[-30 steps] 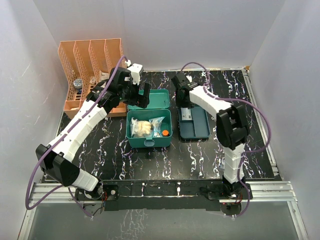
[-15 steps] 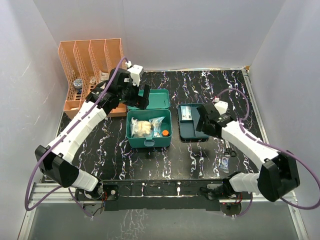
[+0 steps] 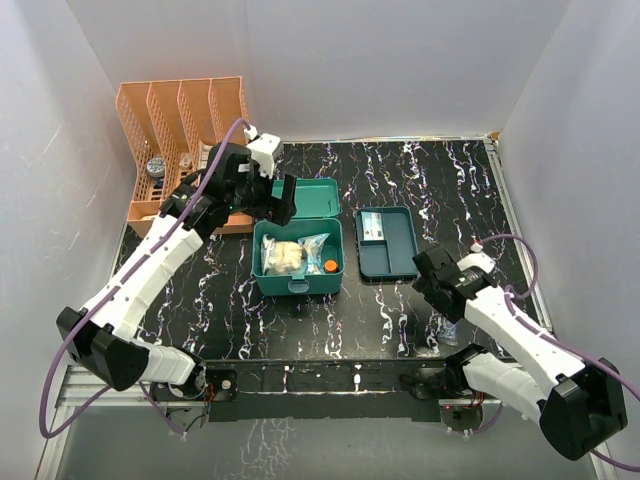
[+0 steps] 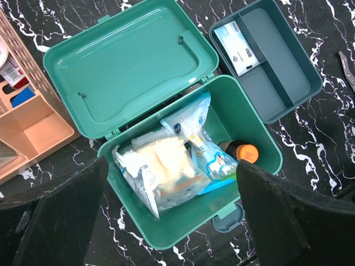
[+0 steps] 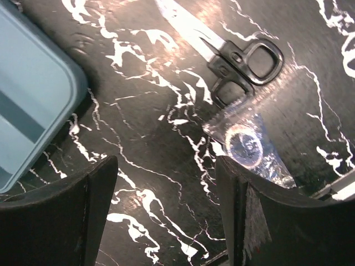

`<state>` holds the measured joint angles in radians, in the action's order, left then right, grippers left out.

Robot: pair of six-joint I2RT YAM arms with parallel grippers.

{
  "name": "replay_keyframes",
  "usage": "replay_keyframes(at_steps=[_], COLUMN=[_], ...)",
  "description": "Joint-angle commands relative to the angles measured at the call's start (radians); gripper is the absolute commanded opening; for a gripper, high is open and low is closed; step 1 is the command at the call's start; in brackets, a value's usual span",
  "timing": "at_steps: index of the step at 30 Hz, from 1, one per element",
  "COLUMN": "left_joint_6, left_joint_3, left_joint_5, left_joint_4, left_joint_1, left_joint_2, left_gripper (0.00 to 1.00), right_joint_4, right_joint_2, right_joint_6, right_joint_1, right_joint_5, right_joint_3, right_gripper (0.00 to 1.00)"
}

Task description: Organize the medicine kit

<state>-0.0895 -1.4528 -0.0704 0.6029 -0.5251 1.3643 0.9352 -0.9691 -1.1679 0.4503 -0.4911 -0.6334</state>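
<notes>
Medicine kit (image 3: 312,196) open at mid-table (image 3: 240,320), insert tray (image 3: 402,250) lifted out just to its right; right gripper (image 5: 166,162) has left the tray
Over the last second I swung it to the near right edge, jaws spread and empty, above the scissors (image 5: 244,60) and a small clear packet (image 5: 250,148), which I judge to be the next pickups. My left gripper (image 4: 171,164) hovers over the kit, spread wide, holding nothing

Pretty clearly a robotics lab test cell, not anyone's home. Plain white panels (image 3: 400,70) box it in, the black marble-print tabletop (image 3: 400,310) sits on a bare aluminium extrusion frame (image 3: 100,380), and a left arm (image 3: 160,255) and right arm (image 3: 515,330) are bolted along the near edge.
</notes>
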Motion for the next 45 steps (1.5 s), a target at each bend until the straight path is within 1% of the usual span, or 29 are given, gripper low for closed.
replay_keyframes(at_steps=[1, 4, 7, 14, 21, 25, 27, 30, 33, 35, 38, 39, 41, 43, 45], left_joint_6=[0.004, -0.002, -0.003, 0.01, 0.014, 0.008, 0.004, -0.001, -0.003, -0.004, -0.01, -0.012, -0.012, -0.007, -0.005], left_joint_3=[0.022, 0.032, 0.038, 0.034, 0.038, 0.031, 0.027, 0.032, 0.037, 0.037, 0.031, 0.031, 0.031, 0.029, 0.023], left_joint_5=[-0.038, -0.051, -0.063, -0.092, -0.127, -0.133, -0.135, -0.132, -0.132, -0.134, -0.139, -0.14, -0.142, -0.142, -0.141], left_joint_4=[-0.019, -0.027, -0.037, -0.052, -0.077, -0.079, -0.077, -0.077, -0.074, -0.074, -0.074, -0.075, -0.077, -0.076, -0.072], left_joint_1=[0.007, 0.007, 0.007, 0.007, 0.007, 0.007, 0.007, 0.008, 0.007, 0.007, 0.008, 0.007, 0.007, 0.007, 0.007], left_joint_2=[-0.043, -0.047, -0.055, -0.056, -0.069, -0.069, -0.07, -0.073, -0.072, -0.073, -0.07, -0.072, -0.073, -0.073, -0.07], left_gripper=[0.99, 0.99, 0.99, 0.99, 0.99, 0.99, 0.99, 0.99, 0.99, 0.99, 0.99, 0.99, 0.99, 0.99, 0.99], right_joint_4=[0.053, 0.087, 0.177, 0.235, 0.223, 0.197, 0.194, 0.19, 0.198, 0.231, 0.259, 0.258, 0.273, 0.282, 0.285], right_joint_2=[0.055, 0.034, -0.008, -0.014, -0.14, -0.162, -0.171, -0.181, -0.188, -0.17, -0.077, -0.042, 0.009, 0.022, 0.0], right_joint_6=[-0.143, -0.161, -0.2, -0.191, -0.18, -0.173, -0.172, -0.176, -0.189, -0.255, -0.369, -0.4, -0.454, -0.479, -0.483], right_joint_1=[-0.001, -0.001, -0.001, -0.001, -0.001, -0.001, -0.001, -0.001, -0.001, -0.001, -0.001, -0.001, -0.001, -0.001, -0.001], right_joint_5=[-0.028, -0.035, -0.039, -0.021, 0.0, 0.014, 0.011, 0.004, 0.003, 0.006, -0.002, -0.011, -0.029, -0.031, -0.026], right_joint_3=[0.022, 0.004, -0.019, -0.043, -0.054, -0.063, -0.063, -0.064, -0.067, -0.072, -0.055, -0.047, -0.037, -0.035, -0.039], right_gripper=[0.68, 0.68, 0.68, 0.66, 0.6, 0.51, 0.48, 0.46, 0.47, 0.49, 0.49, 0.48, 0.44, 0.42, 0.41])
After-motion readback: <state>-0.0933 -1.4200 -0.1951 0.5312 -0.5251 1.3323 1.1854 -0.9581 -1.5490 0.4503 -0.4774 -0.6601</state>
